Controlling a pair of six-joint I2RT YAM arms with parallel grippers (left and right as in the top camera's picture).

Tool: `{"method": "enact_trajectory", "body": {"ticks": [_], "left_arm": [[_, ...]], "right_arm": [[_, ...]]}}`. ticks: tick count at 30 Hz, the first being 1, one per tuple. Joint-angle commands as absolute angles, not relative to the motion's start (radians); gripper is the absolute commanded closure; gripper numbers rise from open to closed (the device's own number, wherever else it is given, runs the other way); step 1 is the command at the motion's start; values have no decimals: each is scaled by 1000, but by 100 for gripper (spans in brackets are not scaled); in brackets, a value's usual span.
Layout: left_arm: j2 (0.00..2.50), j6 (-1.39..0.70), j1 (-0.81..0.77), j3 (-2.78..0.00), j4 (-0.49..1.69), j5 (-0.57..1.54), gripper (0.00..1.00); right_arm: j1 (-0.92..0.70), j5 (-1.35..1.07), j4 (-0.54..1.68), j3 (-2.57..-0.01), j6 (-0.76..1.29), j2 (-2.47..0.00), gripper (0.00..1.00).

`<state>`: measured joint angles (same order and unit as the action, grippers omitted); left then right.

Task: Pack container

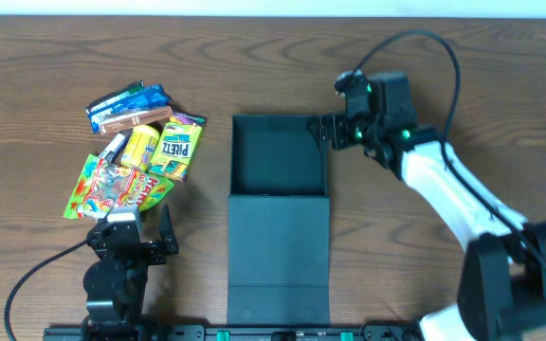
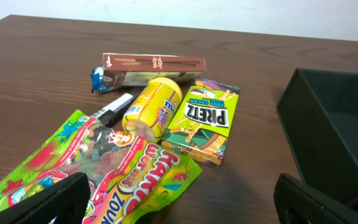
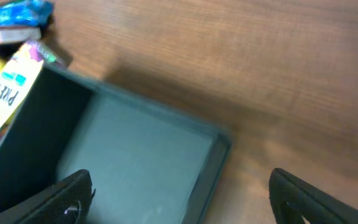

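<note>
The dark teal container point(image 1: 232, 156) lies open in the middle of the table. Its box is empty and its lid point(image 1: 280, 256) is folded flat toward the front. My right gripper point(image 1: 329, 129) is at the box's far right corner, open. In the right wrist view my right gripper point(image 3: 185, 199) straddles the box's right wall point(image 3: 219, 152), with one finger over the inside and one outside. The left gripper point(image 1: 133, 230) is open at the front left, just short of the snack pile. In the left wrist view my left gripper point(image 2: 182, 208) holds nothing.
Snacks lie left of the box: a gummy worm bag point(image 2: 104, 168), a green Pretz box point(image 2: 204, 121), a yellow packet point(image 2: 154, 106), a brown stick box point(image 2: 154, 64) and a blue packet point(image 1: 126, 98). The container's left wall point(image 2: 319, 124) rises to the right of the left gripper.
</note>
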<state>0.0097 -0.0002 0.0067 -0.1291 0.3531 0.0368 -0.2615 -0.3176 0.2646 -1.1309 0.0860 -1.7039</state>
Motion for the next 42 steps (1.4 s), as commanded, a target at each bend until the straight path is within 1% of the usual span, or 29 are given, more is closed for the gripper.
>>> {"method": "enact_trajectory", "body": {"ticks": [1, 6, 8, 10, 11, 13, 17, 19, 21, 22, 23, 28, 31, 34, 40, 42], "left_arm": [[4, -4, 13, -108, 361, 23, 5], [4, -4, 13, -108, 361, 23, 5], [4, -4, 13, -108, 361, 23, 5], [4, -4, 13, -108, 361, 23, 5], [4, -4, 13, -108, 361, 23, 5], [4, -4, 13, -108, 361, 23, 5], [4, -4, 13, -108, 361, 23, 5], [4, -4, 13, -108, 361, 23, 5], [4, -4, 13, -108, 361, 23, 5], [4, -4, 13, -108, 361, 23, 4], [4, -4, 13, -108, 361, 23, 5], [4, -4, 13, -108, 361, 23, 5], [4, -4, 13, -108, 361, 23, 5], [4, -4, 13, -108, 361, 23, 4], [4, -4, 13, -108, 361, 23, 4], [4, -4, 13, -108, 361, 23, 5]], "right_arm": [[-284, -253, 285, -1221, 43, -1774, 11], [-343, -168, 347, -1263, 51, -1854, 12], [-349, -168, 405, -1263, 56, -1859, 16], [-349, -160, 450, -1263, 55, -1859, 22], [-349, -152, 461, -1263, 55, -1859, 27], [-347, -123, 468, -1263, 55, -1859, 41], [-339, -93, 468, -1263, 62, -1859, 62], [-327, -93, 474, -1263, 84, -1859, 76], [-313, -93, 487, -1263, 89, -1859, 88], [-300, -93, 499, -1263, 89, -1859, 96], [-286, -93, 510, -1263, 90, -1859, 99], [-191, -93, 535, -1263, 170, -1859, 99], [-109, -93, 536, -1263, 263, -1859, 99], [-79, -93, 518, -1264, 368, -1859, 99], [-73, -88, 471, -1264, 735, -1859, 99], [-73, -55, 471, -1264, 935, -1859, 99]]}}
